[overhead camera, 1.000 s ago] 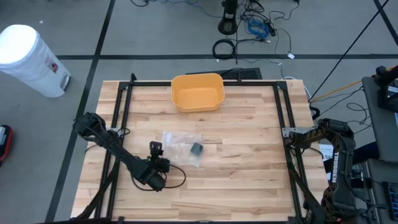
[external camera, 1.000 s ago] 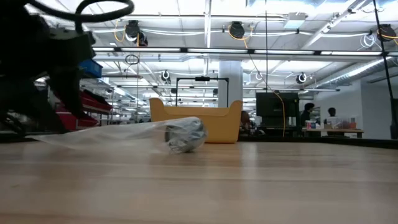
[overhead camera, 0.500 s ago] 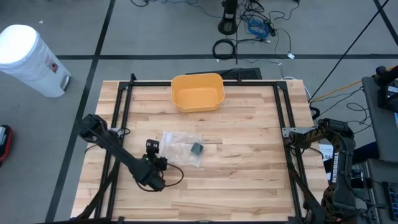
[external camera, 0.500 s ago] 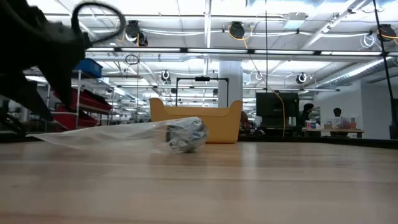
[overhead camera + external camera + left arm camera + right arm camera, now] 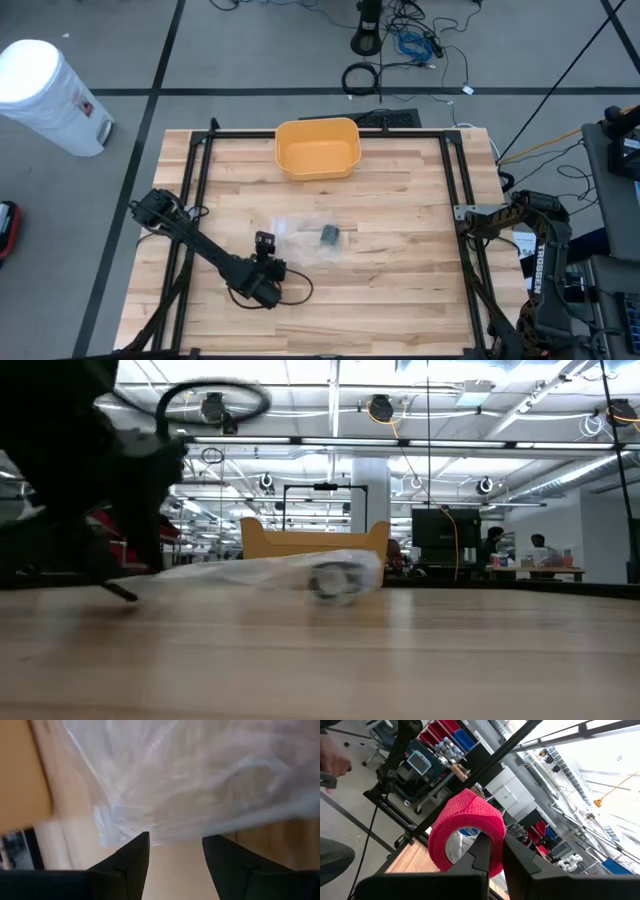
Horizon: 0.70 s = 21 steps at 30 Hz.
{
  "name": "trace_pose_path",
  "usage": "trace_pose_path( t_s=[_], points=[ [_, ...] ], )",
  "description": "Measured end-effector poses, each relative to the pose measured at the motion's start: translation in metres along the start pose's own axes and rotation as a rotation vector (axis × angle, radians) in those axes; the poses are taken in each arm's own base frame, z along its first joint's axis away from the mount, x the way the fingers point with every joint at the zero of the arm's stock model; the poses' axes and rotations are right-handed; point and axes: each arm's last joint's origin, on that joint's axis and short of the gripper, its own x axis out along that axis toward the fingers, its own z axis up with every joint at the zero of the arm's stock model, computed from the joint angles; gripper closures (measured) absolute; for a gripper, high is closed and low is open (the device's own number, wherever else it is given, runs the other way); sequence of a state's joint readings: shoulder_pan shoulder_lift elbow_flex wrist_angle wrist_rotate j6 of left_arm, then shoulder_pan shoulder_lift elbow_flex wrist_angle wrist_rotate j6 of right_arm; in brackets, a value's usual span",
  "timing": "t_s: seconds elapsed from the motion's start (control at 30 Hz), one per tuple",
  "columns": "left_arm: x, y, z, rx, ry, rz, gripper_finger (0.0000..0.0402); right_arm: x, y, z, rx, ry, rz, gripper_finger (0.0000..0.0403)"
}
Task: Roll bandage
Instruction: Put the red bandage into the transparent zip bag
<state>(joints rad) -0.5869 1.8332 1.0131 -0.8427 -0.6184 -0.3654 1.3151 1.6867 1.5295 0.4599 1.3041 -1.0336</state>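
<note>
Bandage roll (image 5: 466, 831) — red — pinched between right fingers (image 5: 490, 851).

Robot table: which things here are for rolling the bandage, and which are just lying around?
For the job:
red bandage roll, held by the right gripper
clear plastic bag with a grey roll inside, beside the open left gripper

Just lying about:
yellow bin
white can on the floor
cables

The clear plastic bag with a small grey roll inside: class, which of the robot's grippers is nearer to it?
Left. The left gripper sits at the clear plastic bag's edge, fingers open. The right gripper, shut on a red bandage roll, waits off the table's right side.
</note>
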Motion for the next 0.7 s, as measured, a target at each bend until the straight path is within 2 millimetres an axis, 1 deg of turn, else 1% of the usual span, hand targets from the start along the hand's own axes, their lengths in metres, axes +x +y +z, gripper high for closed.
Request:
trace_pose_path(
  t_s=[0.23,0.33,0.43,0.53,0.7],
  points=[
    [-0.017,0.003,0.034,-0.041,-0.221,0.050,0.0212,0.000,0.000,0.000,0.000,0.000,0.000,0.0378],
    [-0.027,0.004,0.052,-0.033,-0.341,0.047,0.0212,0.000,0.000,0.000,0.000,0.000,0.000,0.0378],
    [-0.036,0.006,0.064,0.007,-0.414,0.049,0.0212,0.000,0.000,0.000,0.000,0.000,0.000,0.0378],
    [-0.041,0.009,0.068,0.041,-0.422,0.072,0.0212,0.000,0.000,0.000,0.000,0.000,0.000,0.0378],
    [-0.038,0.011,0.063,0.097,-0.369,0.085,0.0212,0.000,0.000,0.000,0.000,0.000,0.000,0.0378]
  ],
)
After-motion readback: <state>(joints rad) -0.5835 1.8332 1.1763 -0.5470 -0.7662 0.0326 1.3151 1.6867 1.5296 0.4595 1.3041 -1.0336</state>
